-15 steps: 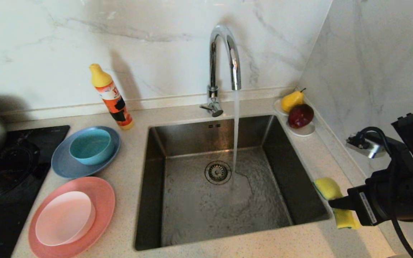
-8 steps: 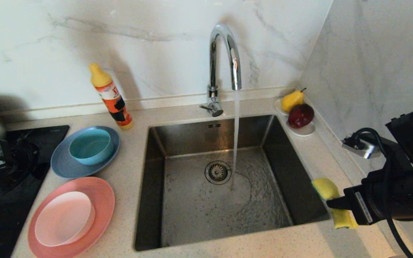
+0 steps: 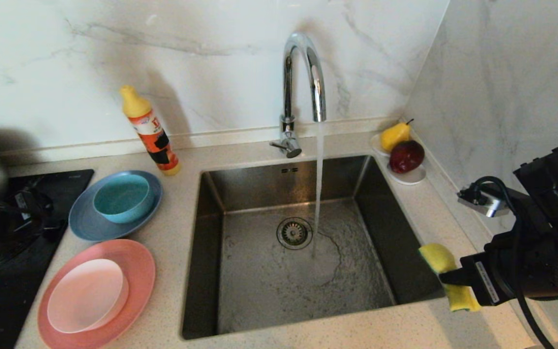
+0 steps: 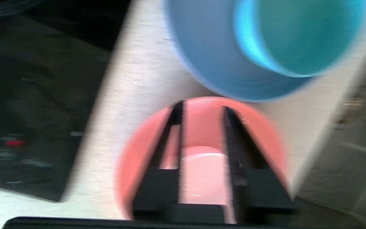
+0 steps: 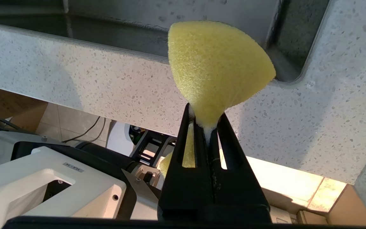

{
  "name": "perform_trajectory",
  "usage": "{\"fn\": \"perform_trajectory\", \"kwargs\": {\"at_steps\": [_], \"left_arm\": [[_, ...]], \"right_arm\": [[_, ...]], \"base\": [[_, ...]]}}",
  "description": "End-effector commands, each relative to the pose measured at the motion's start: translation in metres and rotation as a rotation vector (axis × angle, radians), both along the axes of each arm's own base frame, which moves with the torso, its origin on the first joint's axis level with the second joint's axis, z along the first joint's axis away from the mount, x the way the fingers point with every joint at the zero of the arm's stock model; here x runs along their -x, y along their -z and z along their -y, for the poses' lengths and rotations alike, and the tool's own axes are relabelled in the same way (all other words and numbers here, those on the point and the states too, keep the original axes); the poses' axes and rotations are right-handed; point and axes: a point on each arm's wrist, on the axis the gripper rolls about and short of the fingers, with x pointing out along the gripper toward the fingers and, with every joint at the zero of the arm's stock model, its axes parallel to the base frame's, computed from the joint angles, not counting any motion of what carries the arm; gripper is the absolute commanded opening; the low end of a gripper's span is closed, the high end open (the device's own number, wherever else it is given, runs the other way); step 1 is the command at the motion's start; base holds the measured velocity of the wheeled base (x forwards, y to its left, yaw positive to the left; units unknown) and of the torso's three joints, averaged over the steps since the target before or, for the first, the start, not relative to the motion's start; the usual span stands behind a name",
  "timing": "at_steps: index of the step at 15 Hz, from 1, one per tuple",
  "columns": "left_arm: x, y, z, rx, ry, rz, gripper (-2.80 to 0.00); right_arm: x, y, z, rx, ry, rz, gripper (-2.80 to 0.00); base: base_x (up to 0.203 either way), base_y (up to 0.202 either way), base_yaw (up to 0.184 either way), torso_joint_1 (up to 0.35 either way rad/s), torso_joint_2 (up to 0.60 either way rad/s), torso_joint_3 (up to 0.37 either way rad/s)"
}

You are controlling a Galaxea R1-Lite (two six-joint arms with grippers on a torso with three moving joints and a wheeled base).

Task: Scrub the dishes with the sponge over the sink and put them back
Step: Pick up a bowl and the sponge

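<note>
right gripper, at the front right corner of the steel sink, is pinching the yellow sponge at its middle, jaws pressed together so hard that the foam is flaring out above and below them; the hold is keeping the scouring tool poised beside the basin, apparently waiting for a dish. left gripper is hovering over the salmon-pink plate, jaws spread a little and holding nothing; the wrist view is blurring. it is probably lining up on the pale pink bowl, which is sitting inside that plate at the near left of the surface. just behind, the teal bowl is resting in the grey-blue plate; both bowls are looking empty. the stacks are standing left of the sink, likely so each piece can be carried over and returned. water is running from the chrome faucet onto the sink floor beside the round strainer drain, wetting the basin for rinsing. two small white dishes at the back right corner are holding a yellow pear and a dark red apple. an orange detergent bottle is standing by the wall.
</note>
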Motion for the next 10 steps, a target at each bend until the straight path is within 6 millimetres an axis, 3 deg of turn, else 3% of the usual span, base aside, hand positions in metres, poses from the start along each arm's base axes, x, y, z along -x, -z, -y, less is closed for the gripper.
{"fn": "perform_trajectory", "kwargs": {"at_steps": [1, 6, 10], "left_arm": [[-0.001, -0.001, 0.000, 0.013, -0.002, 0.003, 0.00], [-0.018, 0.039, -0.008, 0.054, -0.003, -0.116, 0.00], [-0.028, 0.056, -0.012, 0.062, -0.023, -0.056, 0.00]], "right_arm": [[0.001, 0.001, 0.000, 0.001, 0.000, -0.006, -2.80], [0.000, 0.005, 0.000, 0.007, 0.001, -0.021, -2.80], [-0.001, 0.005, 0.000, 0.009, 0.002, -0.020, -2.80]], "base": [[0.000, 0.000, 0.000, 0.000, 0.00, 0.000], [0.000, 0.000, 0.000, 0.000, 0.00, 0.000], [0.000, 0.000, 0.000, 0.000, 0.00, 0.000]]}}
